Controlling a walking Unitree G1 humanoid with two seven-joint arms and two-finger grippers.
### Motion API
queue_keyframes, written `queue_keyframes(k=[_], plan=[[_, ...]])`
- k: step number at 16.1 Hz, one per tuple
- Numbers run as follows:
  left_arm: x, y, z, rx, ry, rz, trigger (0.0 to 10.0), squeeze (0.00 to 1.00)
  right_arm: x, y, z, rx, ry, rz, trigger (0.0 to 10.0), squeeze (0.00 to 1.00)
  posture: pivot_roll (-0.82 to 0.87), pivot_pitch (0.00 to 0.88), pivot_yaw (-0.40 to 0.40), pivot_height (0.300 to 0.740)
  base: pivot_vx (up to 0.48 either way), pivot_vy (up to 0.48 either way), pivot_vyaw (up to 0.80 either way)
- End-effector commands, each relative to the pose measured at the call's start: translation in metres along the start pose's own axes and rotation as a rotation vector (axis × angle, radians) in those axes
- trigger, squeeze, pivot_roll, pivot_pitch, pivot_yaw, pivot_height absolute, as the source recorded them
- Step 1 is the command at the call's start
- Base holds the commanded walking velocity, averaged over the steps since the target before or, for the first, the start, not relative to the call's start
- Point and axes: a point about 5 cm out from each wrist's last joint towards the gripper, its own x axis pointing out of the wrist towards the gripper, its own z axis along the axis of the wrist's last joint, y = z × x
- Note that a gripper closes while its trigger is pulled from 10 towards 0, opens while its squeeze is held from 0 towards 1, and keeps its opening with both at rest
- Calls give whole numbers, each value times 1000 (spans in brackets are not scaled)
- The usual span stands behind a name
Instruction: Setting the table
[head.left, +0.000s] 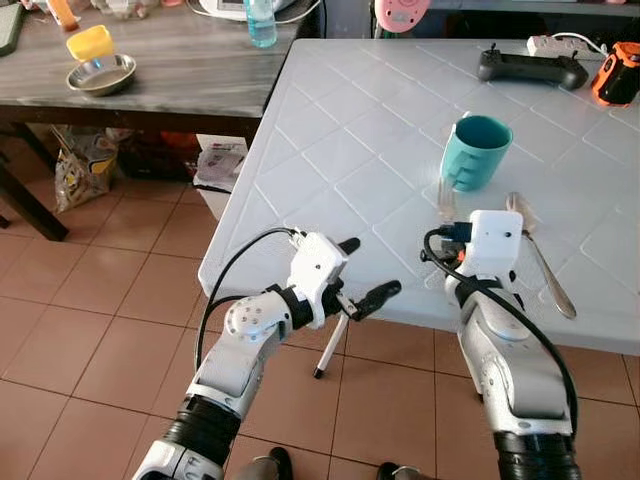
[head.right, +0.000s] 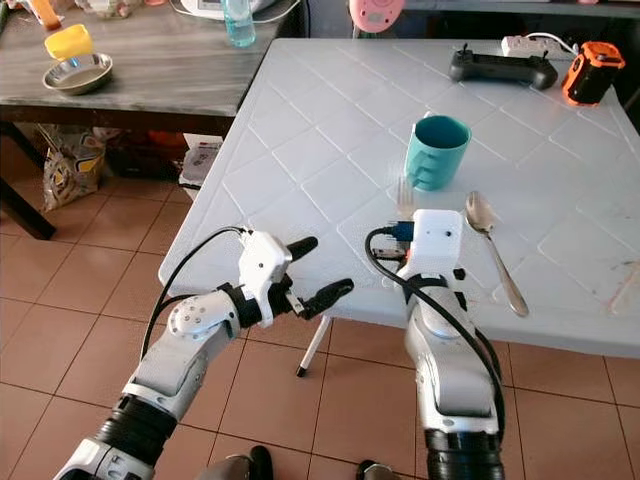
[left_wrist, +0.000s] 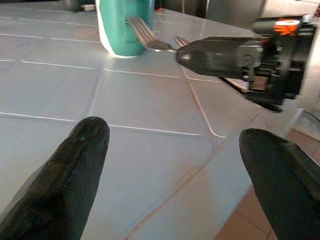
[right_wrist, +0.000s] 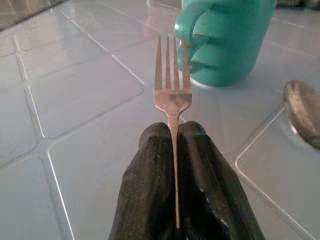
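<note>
- Right hand (right_wrist: 172, 150) pinches the fork (right_wrist: 171, 95) over the white table (head.left: 330, 140), tines just before the teal cup (head.left: 476, 151).
- Spoon (head.right: 492, 245) lies beside it.
- Left hand (head.left: 362, 272), fingers spread, hovers at the table edge.

The near left part of the white table (head.left: 330, 150) lies bare, open room for a gripper to pass. Ahead of the right gripper (right_wrist: 172, 131), pinching a fork (right_wrist: 172, 90), a teal mug (head.left: 476, 152) blocks the way. A spoon (head.left: 540, 255) lies just to its right, narrowing that side.
</note>
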Motion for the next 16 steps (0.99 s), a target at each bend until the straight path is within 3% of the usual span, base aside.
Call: queue_keyframes(k=[1, 10, 11, 12, 13, 16], plan=[[-1, 5, 0, 20, 6, 35, 10000, 0, -4, 2, 9, -10, -57, -3, 0, 0, 23, 136, 63, 740, 0, 0, 0], [0, 23, 2, 17, -8, 200, 10000, 0, -19, 4, 29, -67, -191, 20, 0, 0, 16, 136, 66, 740, 0, 0, 0], [-1, 26, 3, 17, -17, 220, 10000, 0, -21, 2, 30, -70, -202, 7, 745, 0, 16, 136, 66, 740, 0, 0, 0], [-2, 30, 5, 16, -26, 244, 10000, 0, -24, -1, 31, -75, -213, -9, 6431, 0, 16, 136, 69, 740, 0, 0, 0], [-3, 34, 6, 14, -29, 265, 10000, 0, -27, -4, 31, -77, -221, -23, 10000, 0, 16, 136, 69, 740, 0, 0, 0], [-3, 41, 8, 3, -41, 310, 10000, 0, -32, -10, 30, -80, -231, -54, 10000, 0, 15, 131, 68, 740, 0, 0, 0]])
